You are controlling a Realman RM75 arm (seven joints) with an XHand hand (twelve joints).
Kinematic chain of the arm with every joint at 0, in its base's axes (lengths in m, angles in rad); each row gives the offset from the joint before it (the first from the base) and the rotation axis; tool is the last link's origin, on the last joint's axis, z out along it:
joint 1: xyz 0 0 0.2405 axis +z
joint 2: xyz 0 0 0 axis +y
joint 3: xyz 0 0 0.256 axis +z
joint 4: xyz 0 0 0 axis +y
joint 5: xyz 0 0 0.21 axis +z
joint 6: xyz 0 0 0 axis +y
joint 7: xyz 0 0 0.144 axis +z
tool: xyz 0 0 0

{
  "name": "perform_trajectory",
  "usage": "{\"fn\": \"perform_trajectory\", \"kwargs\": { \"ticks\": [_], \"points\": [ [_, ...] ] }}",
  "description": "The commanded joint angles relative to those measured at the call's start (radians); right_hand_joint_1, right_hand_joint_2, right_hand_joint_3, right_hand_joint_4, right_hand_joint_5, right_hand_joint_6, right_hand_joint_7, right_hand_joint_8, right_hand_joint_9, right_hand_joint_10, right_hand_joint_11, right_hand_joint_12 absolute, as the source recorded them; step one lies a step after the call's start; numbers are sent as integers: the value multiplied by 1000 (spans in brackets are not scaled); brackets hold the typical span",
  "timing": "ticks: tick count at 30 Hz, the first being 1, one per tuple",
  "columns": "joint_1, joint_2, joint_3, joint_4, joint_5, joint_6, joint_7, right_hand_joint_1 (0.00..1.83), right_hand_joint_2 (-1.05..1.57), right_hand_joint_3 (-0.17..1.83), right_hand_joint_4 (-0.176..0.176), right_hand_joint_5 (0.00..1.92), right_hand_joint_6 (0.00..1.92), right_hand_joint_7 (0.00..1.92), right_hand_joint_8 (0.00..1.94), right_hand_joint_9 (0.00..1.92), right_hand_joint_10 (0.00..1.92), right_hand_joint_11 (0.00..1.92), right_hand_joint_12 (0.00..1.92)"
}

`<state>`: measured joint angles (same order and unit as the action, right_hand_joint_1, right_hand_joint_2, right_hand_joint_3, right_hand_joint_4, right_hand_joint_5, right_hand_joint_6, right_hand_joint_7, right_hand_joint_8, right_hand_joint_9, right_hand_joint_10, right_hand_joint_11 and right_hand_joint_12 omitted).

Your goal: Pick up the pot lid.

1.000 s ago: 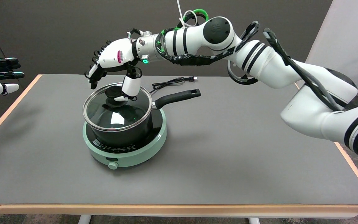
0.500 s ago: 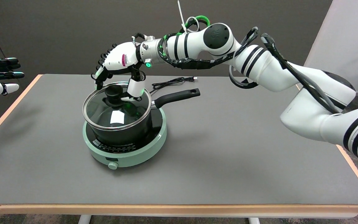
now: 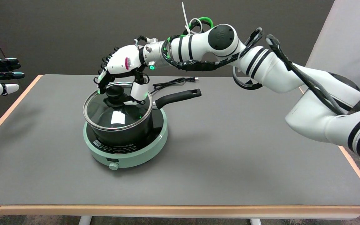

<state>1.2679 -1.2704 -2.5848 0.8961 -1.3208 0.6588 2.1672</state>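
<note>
Right hand (image 3: 120, 73) sits directly over the pot lid (image 3: 117, 107), fingers curled around its knob (image 3: 115, 91) from both sides. Can't tell if the grip's actually closed. Lid's seated on the pot (image 3: 127, 131); lift goes straight up.

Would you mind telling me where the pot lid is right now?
In the head view, the pot lid sits on the black pot atop the green cooktop, left of the table's centre, with the right hand around its knob.

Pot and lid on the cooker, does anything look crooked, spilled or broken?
Nothing stands out. The glass lid sits level on the black pot, which rests centred on the green cooker. The right hand brackets the lid's knob. No spill shows.
</note>
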Motion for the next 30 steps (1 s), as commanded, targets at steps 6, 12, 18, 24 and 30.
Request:
{"fn": "perform_trajectory", "kwargs": {
  "ticks": [6,12,18,24,30],
  "points": [
    [2,51,2,62,5,-5,1,853,623,895,123,519,366,519,304,560,387,264,363],
    [2,49,0,57,11,-12,1,856,651,851,130,571,456,541,453,604,450,285,344],
    [0,43,-1,53,22,-4,1,853,663,833,133,580,491,564,537,617,502,298,339],
    [-5,41,-3,52,43,1,1,853,665,827,135,584,498,564,565,613,546,303,338],
    [-6,41,-4,67,55,21,2,868,651,853,144,558,387,575,454,614,554,298,358]
  ]
}}
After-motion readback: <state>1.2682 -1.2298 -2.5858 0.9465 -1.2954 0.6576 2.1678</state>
